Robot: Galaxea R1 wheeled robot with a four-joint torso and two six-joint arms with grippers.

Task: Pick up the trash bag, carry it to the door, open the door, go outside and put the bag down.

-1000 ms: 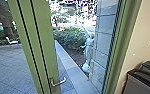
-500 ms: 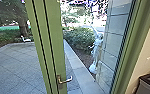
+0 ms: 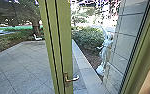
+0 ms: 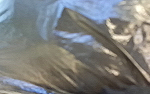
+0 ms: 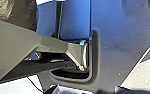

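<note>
Head view: 1 green door (image 3: pixel 67 37) mid-frame, 1 handle (image 3: pixel 72 79), blocks part of the paving (image 3: pixel 23 65); 1 pale statue (image 3: pixel 106 52) right of centre, 1 tree trunk (image 3: pixel 36 26) upper left. Trash bag (image 4: pixel 91 57) close up, left wrist view. Jaws: can't tell, left or right

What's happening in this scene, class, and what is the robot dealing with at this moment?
The robot is facing a green-framed door with a metal handle; a paved yard lies beyond. A dark, crinkled trash bag is right up against the left wrist camera, so the left arm is probably carrying it, though the grip itself can't be made out. The bag has not been set down in the yard.
</note>
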